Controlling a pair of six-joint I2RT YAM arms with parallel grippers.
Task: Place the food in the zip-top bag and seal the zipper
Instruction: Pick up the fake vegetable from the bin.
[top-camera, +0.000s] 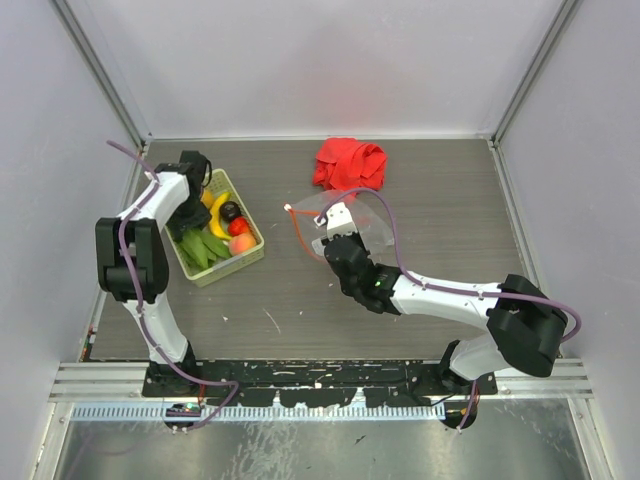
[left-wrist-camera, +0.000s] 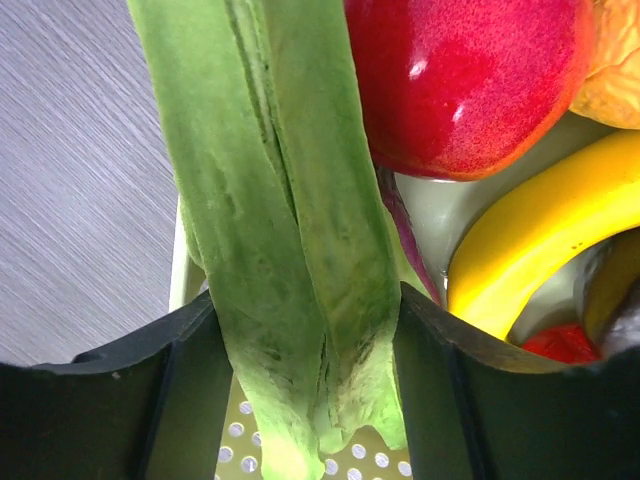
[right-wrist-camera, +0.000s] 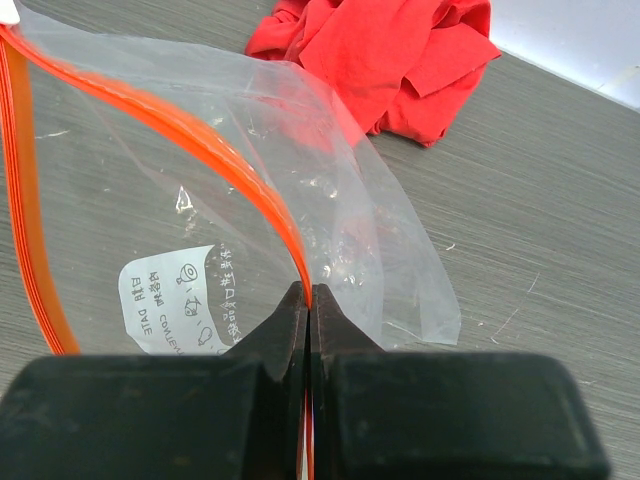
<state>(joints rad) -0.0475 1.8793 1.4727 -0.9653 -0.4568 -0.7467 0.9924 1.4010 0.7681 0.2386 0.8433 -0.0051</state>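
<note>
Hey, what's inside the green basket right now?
The basket holds green pods, a yellow banana, a dark purple piece, a red piece and an orange one. The left gripper, jaws around a pod, hides the far corner; anything under the pile is covered.

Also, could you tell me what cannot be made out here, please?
Left wrist: pod ends cut off.
Top view: basket's far corner, under the left arm.
Right wrist: zip-top bag's label, reversed, partly behind the right gripper.
</note>
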